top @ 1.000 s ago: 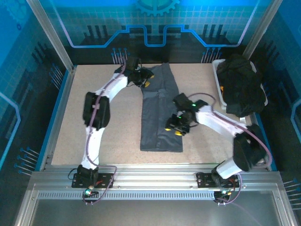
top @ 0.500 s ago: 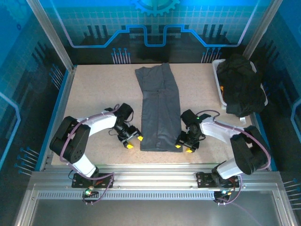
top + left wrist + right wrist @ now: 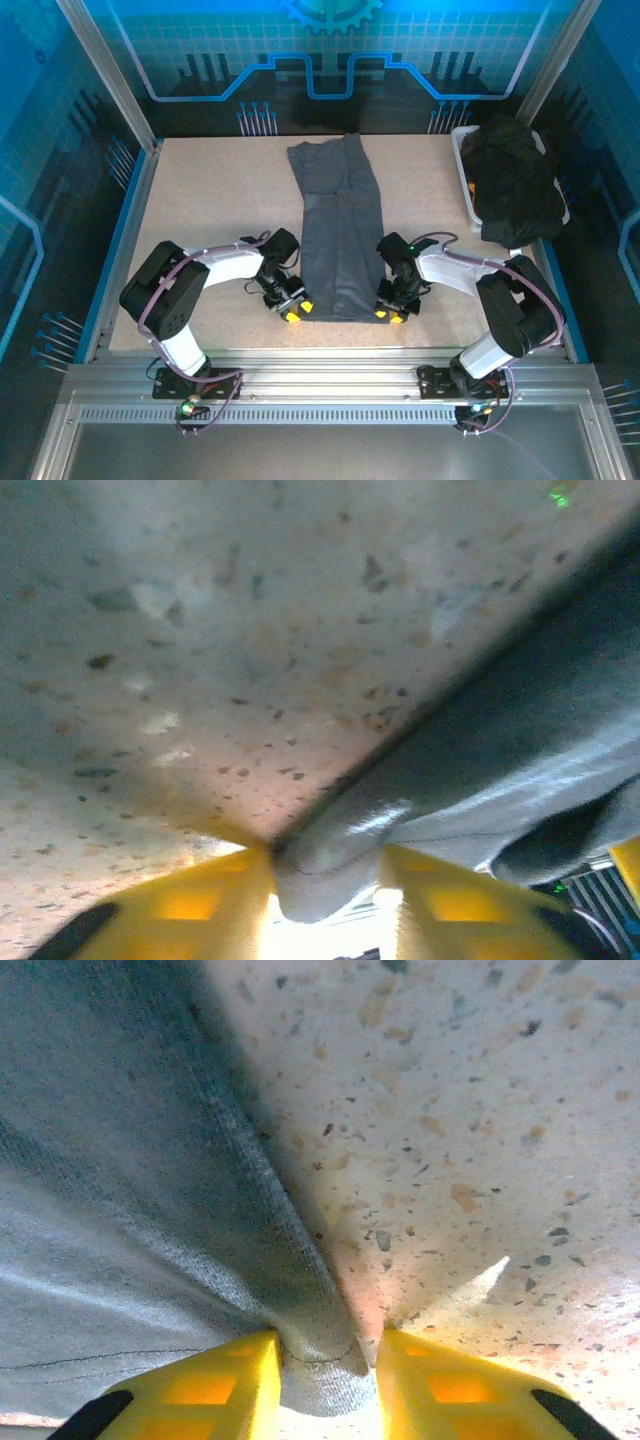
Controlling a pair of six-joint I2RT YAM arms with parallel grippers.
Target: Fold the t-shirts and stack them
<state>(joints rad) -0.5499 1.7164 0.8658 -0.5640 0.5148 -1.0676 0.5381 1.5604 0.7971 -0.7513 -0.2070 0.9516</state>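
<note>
The task looked to be at an early stage. In the middle of the bench the blue-grey t-shirt lay flat as one long narrow strip running from the far edge toward the arms, its sides already folded in. It had not yet been folded across its length, and no stack had been started. Off to the right the black t-shirts sat crumpled in a heap in a white tray, none of them folded.

The left jaws were down on the bench at the strip's near left corner. In the left wrist view, the yellow fingers stood narrowly apart with a bunched corner of the grey cloth between them, so that corner was about to be pinched. The right jaws sat at the near right corner. In the right wrist view, its yellow fingers were likewise still closing, with the hemmed corner of the same shirt lying in the gap. With both near corners about to be gripped, the next step was probably a lengthwise fold toward the collar end.
</note>
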